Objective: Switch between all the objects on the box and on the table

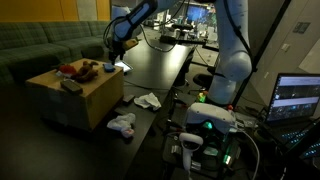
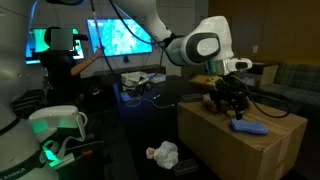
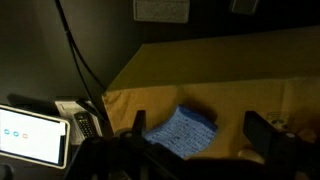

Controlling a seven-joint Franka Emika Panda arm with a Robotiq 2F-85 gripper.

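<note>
From where I stand, the gripper [image 2: 230, 108] hangs wide open over the big tan cardboard box [image 2: 240, 150], with the small blue soft piece [image 3: 185, 130] at 6 o'clock in the wrist view, so I'd judge the pick is next: lower straight and close.

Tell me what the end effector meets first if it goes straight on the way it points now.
Most likely the blue cloth lying on the box: in the wrist view it sits centred just ahead of the open end effector. The gap between them is unclear.
</note>
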